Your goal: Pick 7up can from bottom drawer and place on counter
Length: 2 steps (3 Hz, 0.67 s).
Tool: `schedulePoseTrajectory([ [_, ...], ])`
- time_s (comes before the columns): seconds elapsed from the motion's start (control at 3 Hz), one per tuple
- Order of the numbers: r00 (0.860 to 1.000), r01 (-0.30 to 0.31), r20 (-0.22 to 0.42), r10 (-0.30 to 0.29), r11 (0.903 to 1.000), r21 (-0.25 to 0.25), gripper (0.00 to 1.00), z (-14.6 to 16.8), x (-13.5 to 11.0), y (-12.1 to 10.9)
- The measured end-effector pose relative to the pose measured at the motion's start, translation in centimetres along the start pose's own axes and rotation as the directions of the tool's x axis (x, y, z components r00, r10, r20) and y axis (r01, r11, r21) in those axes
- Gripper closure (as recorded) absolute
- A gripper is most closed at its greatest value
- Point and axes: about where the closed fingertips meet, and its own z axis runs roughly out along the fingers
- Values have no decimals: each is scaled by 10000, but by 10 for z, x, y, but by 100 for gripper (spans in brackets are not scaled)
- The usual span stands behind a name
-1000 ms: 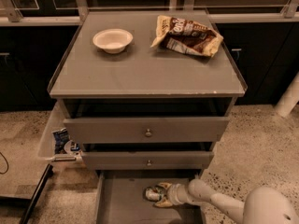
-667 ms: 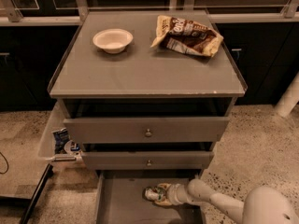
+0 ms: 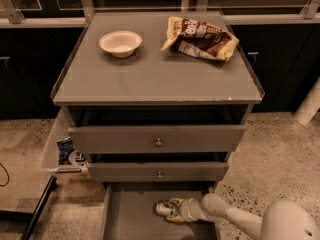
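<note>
The bottom drawer (image 3: 131, 216) is pulled open at the foot of the cabinet and shows its flat grey floor. The 7up can (image 3: 162, 208) lies on its side in the drawer, silvery end pointing left. My gripper (image 3: 172, 210) reaches in from the lower right on a white arm and its fingers sit around the can. The counter (image 3: 155, 74) is the flat grey top with a thin raised rim, above the drawers.
A white bowl (image 3: 120, 43) stands at the counter's back left and a brown-and-yellow chip bag (image 3: 200, 38) lies at its back right. Two upper drawers (image 3: 157, 140) with small knobs stand slightly open. A clear bin with packets (image 3: 65, 151) hangs at the cabinet's left side.
</note>
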Motion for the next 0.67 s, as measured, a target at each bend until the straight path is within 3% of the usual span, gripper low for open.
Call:
schedulePoseTrajectory([
  [0.33, 9999, -104, 88, 106, 9998, -181, 100, -33, -8, 10],
  [0.67, 9986, 257, 468, -247, 9994, -216, 100, -90, -42, 18],
])
